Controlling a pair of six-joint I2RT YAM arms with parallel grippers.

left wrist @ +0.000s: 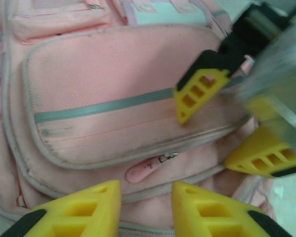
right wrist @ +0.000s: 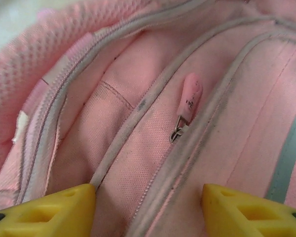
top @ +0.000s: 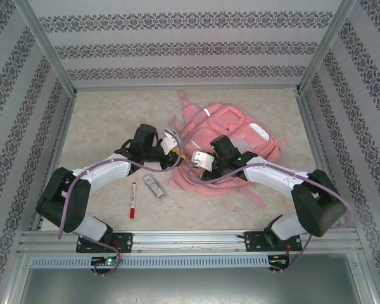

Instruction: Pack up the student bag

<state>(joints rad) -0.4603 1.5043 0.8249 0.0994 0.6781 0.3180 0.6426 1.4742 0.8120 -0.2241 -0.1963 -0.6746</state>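
We see a small grey thing by the red pen, maybe a tube, too small to tell, and the right arm hides the student bag's near side.

My left arm folds at the elbow and reaches inward from its base, and my right arm mirrors it from the other side, so the two wrists nearly meet ahead of me. My left pincer points down and toward my right, its yellow fingers parted by a narrow gap with nothing between them. My right pincer sits just beside it and faces it, tilted down, its jaws standing wider apart and likewise gripping nothing.
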